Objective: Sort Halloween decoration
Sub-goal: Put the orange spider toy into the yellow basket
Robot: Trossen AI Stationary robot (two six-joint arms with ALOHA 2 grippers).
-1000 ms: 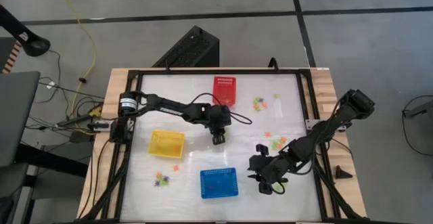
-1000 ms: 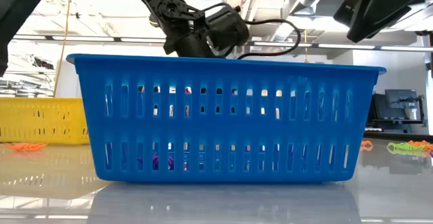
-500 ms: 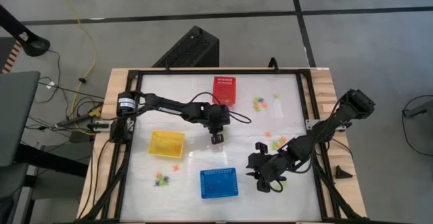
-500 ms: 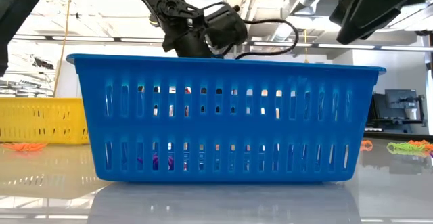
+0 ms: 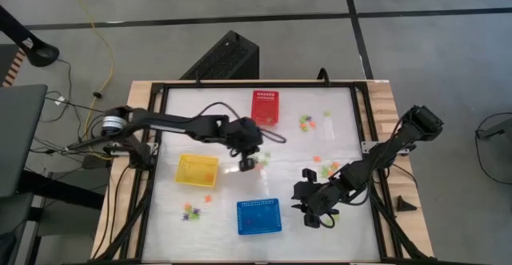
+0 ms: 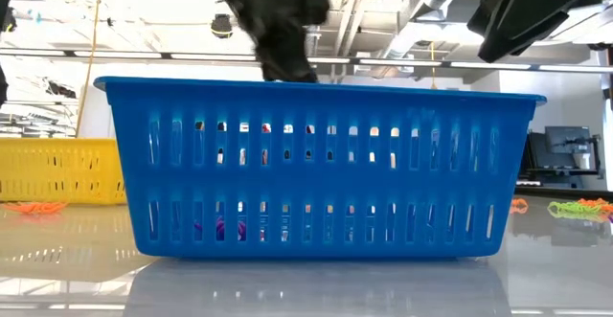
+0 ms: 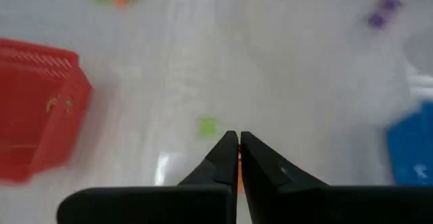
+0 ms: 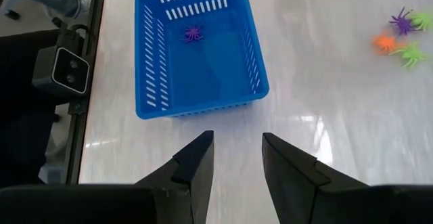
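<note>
Left end effector (image 5: 246, 163) hangs mid-surface, tips together on an orange sliver, probably a trinket bound for a basket; right end effector (image 8: 235, 158) waits apart beside the blue basket (image 8: 196, 48) holding one purple spider (image 8: 192, 34).

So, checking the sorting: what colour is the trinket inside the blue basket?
Purple, clearest in the right wrist view.

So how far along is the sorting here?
Visibly sorted: one purple spider trinket lies in the blue perforated plastic basket. Left tool is shut, seemingly on an orange trinket, near the yellow perforated basket. Right tool waits open beside the blue one. Loose orange, purple and green trinkets lie scattered.
</note>
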